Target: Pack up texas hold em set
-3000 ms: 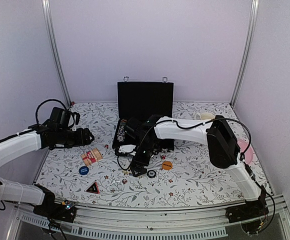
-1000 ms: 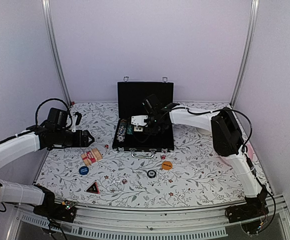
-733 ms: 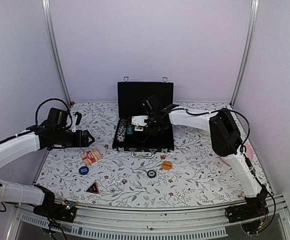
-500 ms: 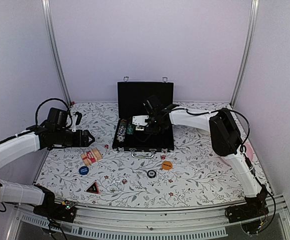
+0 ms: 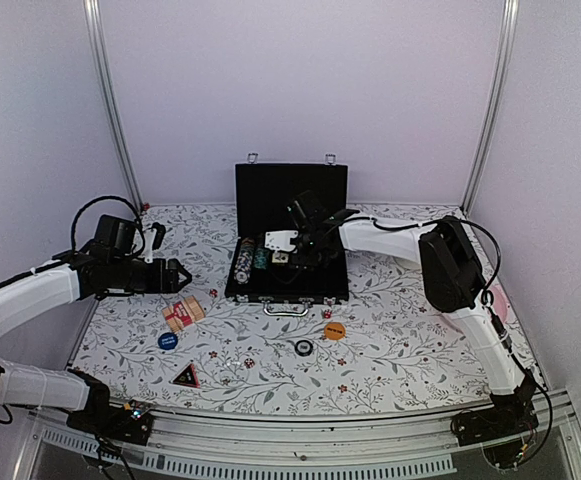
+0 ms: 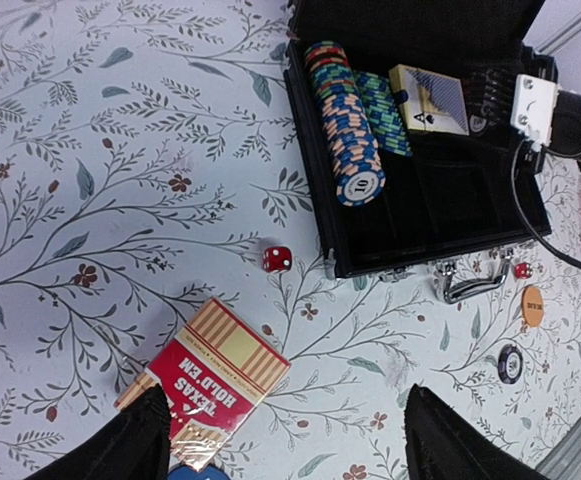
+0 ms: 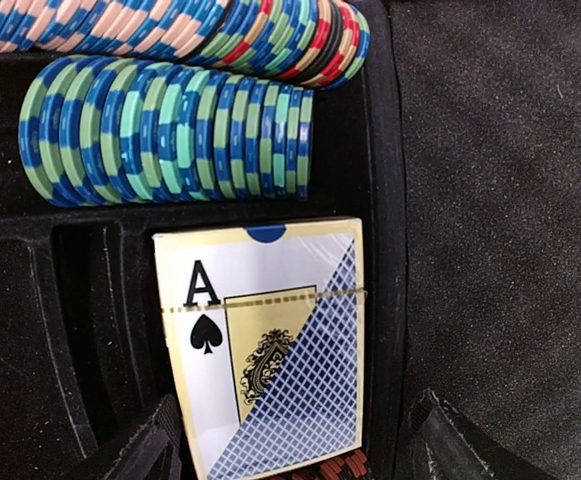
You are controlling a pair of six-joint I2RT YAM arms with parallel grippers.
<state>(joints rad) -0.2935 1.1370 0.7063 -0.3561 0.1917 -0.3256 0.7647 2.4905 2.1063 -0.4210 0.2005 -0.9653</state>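
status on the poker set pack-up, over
Left fingers open near red card deck on table. Right fingers open, blue card deck seated in briefcase. Dice, buttons, triangle token loose.

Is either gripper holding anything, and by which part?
Nothing. The right gripper is open over the blue deck in the case; the left gripper is open near the red deck.

Ace-of-spades card deck (image 7: 270,340) in black tray slot (image 7: 390,250), green-blue chips (image 7: 170,140) just above
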